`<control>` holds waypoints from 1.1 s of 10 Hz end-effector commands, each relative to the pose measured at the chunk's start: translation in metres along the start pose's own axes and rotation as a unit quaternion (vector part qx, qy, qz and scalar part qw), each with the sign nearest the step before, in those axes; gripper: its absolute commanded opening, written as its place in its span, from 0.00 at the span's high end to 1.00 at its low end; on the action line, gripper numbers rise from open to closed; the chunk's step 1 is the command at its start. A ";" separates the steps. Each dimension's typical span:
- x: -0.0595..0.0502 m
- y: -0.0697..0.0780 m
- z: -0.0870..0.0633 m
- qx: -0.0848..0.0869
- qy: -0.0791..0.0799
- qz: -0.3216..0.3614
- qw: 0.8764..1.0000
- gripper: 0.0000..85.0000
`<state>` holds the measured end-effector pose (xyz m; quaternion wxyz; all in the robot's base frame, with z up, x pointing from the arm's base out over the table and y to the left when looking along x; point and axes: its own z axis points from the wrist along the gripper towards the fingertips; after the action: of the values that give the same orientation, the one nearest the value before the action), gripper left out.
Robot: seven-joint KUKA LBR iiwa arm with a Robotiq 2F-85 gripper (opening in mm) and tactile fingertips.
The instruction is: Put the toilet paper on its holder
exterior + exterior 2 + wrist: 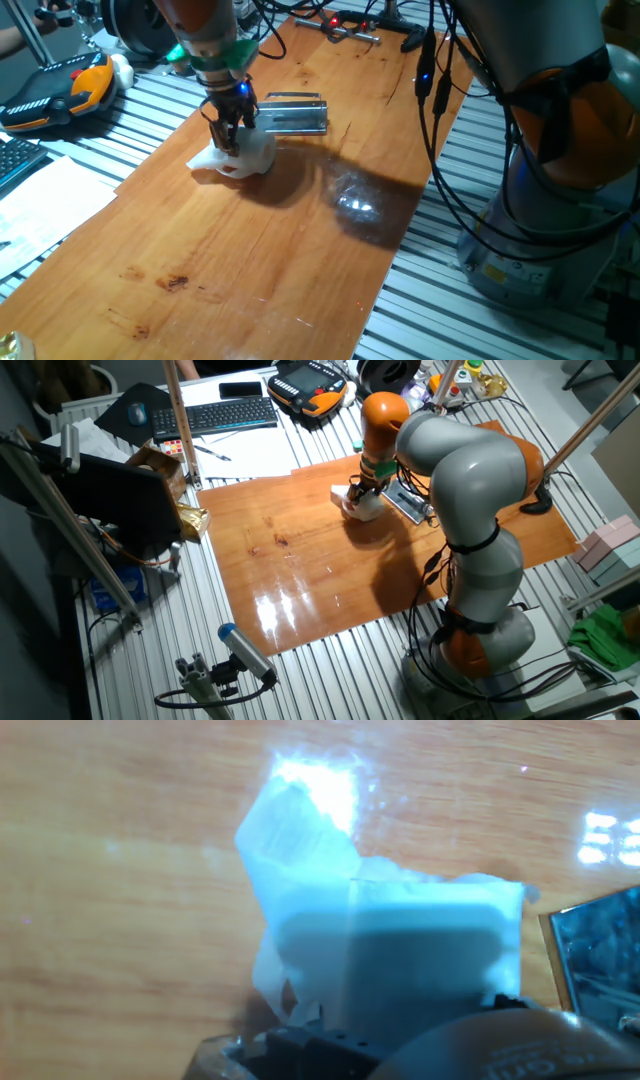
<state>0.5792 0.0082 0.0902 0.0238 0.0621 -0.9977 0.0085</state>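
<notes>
Hand down on the toilet paper, holder just behind

Toilet paper (240, 155) lies on the wooden bench (250, 260) in one fixed view, a small white roll with a loose sheet spread toward the bench's left edge. The hand (228, 140) comes straight down onto the top of the roll, its dark fingers (222, 128) pressed into the paper; they stand wide apart, and they do not pinch the roll, though the paper hides their tips. The holder (293, 112), a shiny grey metal bracket, lies flat on the bench just beside the roll, on its far right side. A black clamp (350, 30) rests well apart at the far end of the bench. An orange and black pendant (60, 88) sits off the bench to the left, near white paper sheets (45, 215).

From the other fixed view, the grey and orange arm (455, 470) bends over the bench, and the hand (362, 490) meets the toilet paper (362, 505) near the far edge of the wood. The holder (412, 505) shows partly behind the arm, right beside the roll. A keyboard (215, 415) lies beyond the bench.

Seen along the fingers in the hand view, the toilet paper (400, 950) fills the middle, blurred and bluish, with its loose sheet (295, 830) rising toward the top. A corner of the holder (600, 960) glints at the right edge, just beside the roll. The fingertips themselves are not clear here.
</notes>
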 end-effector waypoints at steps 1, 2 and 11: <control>-0.003 -0.005 -0.004 -0.005 0.004 0.001 1.000 0.00; -0.004 -0.010 -0.007 -0.003 0.005 0.002 1.000 0.00; -0.007 -0.005 0.017 -0.001 -0.028 0.024 0.999 0.00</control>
<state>0.5854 0.0041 0.0715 -0.0058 0.0385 -0.9992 0.0065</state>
